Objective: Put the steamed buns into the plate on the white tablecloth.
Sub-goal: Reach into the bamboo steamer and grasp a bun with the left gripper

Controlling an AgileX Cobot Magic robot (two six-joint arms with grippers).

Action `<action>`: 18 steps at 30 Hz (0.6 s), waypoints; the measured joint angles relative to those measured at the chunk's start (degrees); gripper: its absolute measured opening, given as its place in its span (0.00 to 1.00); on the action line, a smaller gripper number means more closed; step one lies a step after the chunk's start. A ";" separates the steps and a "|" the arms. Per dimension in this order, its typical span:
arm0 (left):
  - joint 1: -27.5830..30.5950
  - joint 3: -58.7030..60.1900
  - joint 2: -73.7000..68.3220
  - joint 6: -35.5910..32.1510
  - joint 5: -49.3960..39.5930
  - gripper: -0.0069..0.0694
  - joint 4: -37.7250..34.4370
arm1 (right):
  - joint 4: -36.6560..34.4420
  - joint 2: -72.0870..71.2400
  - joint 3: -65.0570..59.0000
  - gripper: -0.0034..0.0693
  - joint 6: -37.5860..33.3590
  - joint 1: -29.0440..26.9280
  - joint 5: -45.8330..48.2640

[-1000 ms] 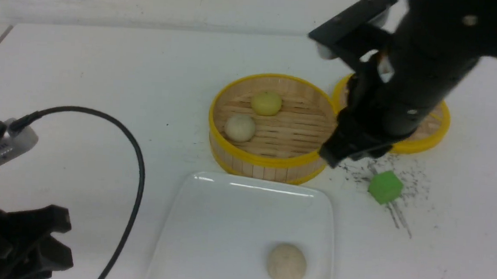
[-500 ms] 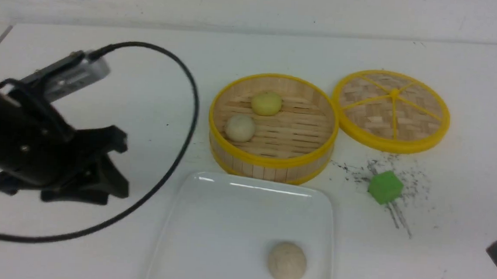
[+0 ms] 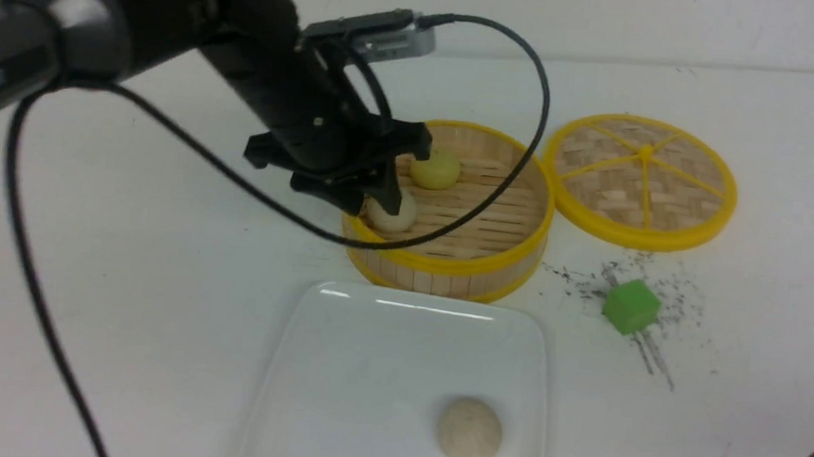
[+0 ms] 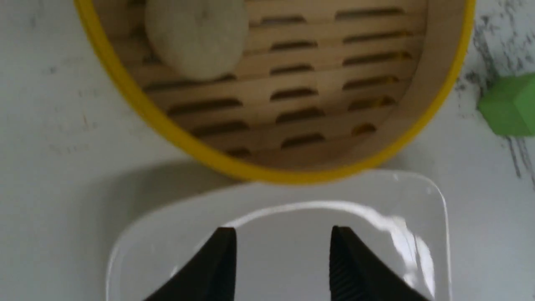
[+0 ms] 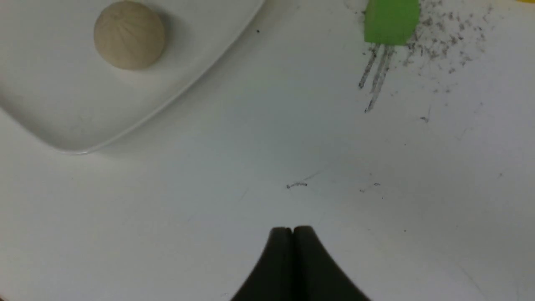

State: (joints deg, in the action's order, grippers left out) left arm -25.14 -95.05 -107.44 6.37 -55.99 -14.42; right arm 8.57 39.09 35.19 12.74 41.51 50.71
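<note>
The left gripper point(image 3: 372, 197) is being held with jaws parted and empty above the left rim of the steamer basket point(image 3: 447, 266) on the white tablecloth point(image 3: 128, 289). The off-white bun point(image 3: 394, 213) is being shown just beneath it, inside the basket near its left wall. In the left wrist view the bun is being framed ahead of the fingertips point(image 4: 225, 242) and off to one side, not between them. The pale yellow bun point(image 3: 437, 169) is being kept close behind the first, toward the basket's far wall, so little room is being left there. The raised yellow rim is being judged the edge to clear. A third bun point(image 3: 469, 431) is already being carried by the plate point(image 3: 371, 353), just in front of the basket, with open room beside it. The lid point(image 3: 642, 181) and green cube point(image 3: 630, 307) are being left to the basket's right. The right gripper point(image 5: 292, 230), clenched on nothing, is being parked well right of the basket, on the farther arm.
</note>
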 joint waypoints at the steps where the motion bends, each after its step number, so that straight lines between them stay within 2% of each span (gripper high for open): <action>1: -0.75 -3.90 -2.93 1.26 -0.44 0.57 2.53 | 0.00 0.00 0.00 0.03 0.00 0.00 -0.35; 5: -2.18 -13.03 -10.69 3.00 -2.77 0.61 8.42 | -0.05 0.00 0.00 0.03 0.00 0.00 -0.65; 11: -2.47 -17.79 -17.02 3.40 -3.25 0.58 11.41 | -0.05 0.00 0.00 0.03 0.00 0.00 -0.76; 14: -2.47 -17.83 -18.43 3.47 -1.67 0.54 11.62 | -0.05 0.00 0.00 0.04 0.00 0.00 -0.76; 18: -2.47 -17.91 -20.20 3.67 1.17 0.35 11.69 | -0.05 0.00 0.00 0.04 0.00 0.00 -0.76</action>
State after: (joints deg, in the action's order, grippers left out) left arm -27.61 -112.96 -127.63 10.03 -54.82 -2.73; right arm 8.52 39.09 35.19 12.74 41.51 49.95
